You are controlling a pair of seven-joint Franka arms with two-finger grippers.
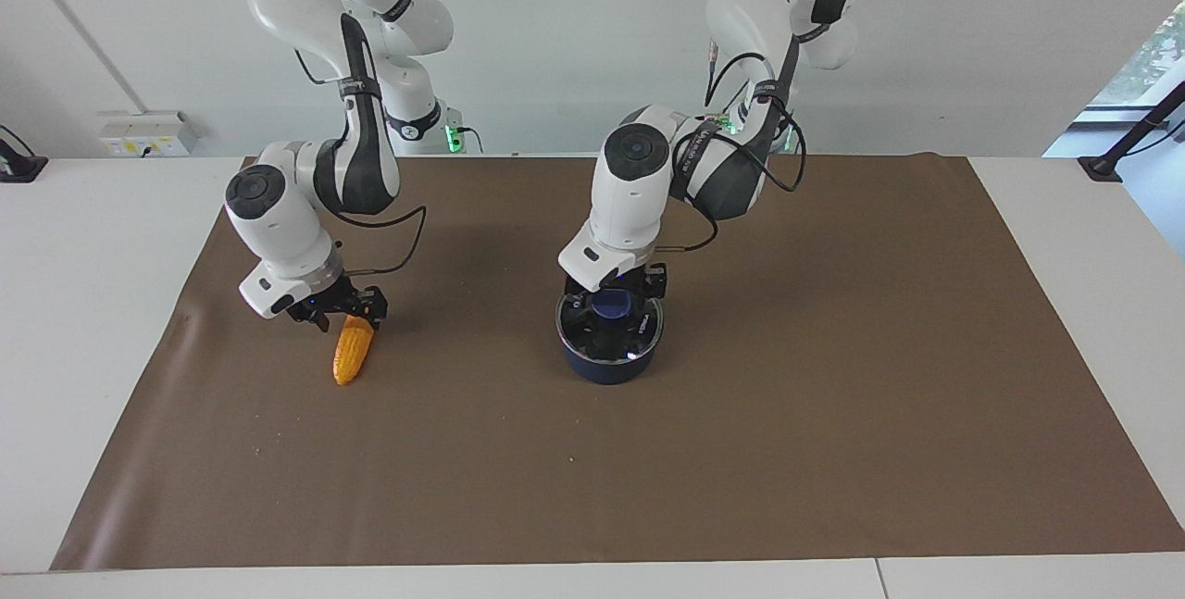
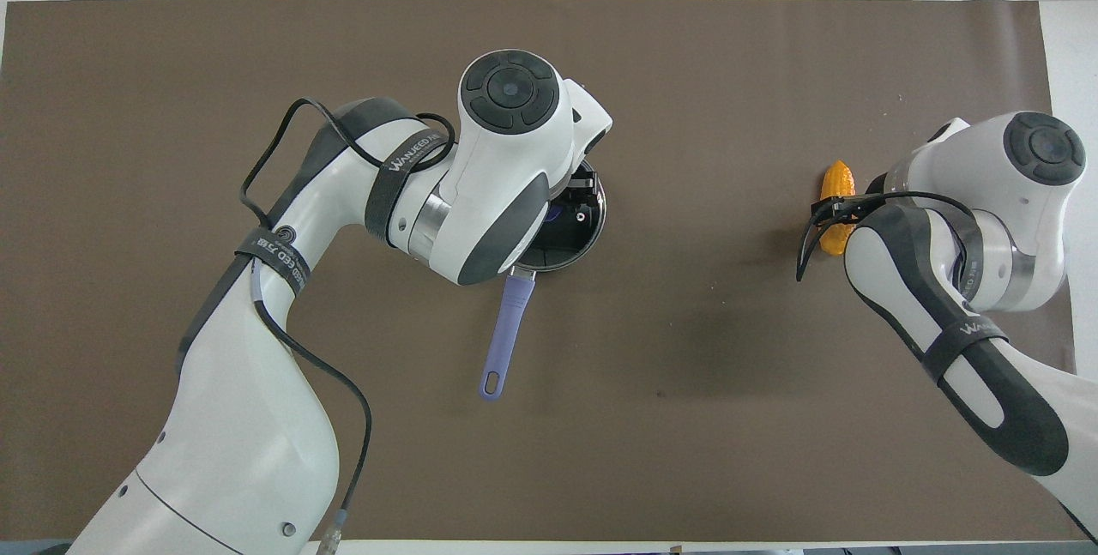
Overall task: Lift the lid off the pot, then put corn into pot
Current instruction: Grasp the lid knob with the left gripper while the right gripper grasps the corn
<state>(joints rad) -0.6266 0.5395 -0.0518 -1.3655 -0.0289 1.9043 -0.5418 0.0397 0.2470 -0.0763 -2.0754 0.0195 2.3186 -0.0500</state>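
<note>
Two claws low on brown mat (image 1: pixel 833 395), left claw (image 1: pixel 618 295) over lid (image 1: pixel 592 335), right claw (image 1: pixel 344 310) at corn (image 1: pixel 353 351)

A white surface (image 1: pixel 83 321) carries a brown mat (image 1: pixel 787 414) that covers most of it, leaving pale margins at both ends. On the mat, near the middle, stands the pot (image 1: pixel 606 363), its handle (image 2: pixel 504 340) pointing back toward the robots. And toward the right arm's end of the mat lies the corn (image 1: pixel 353 351), well apart from the pot, tapered tip pointing away from the robots.
</note>
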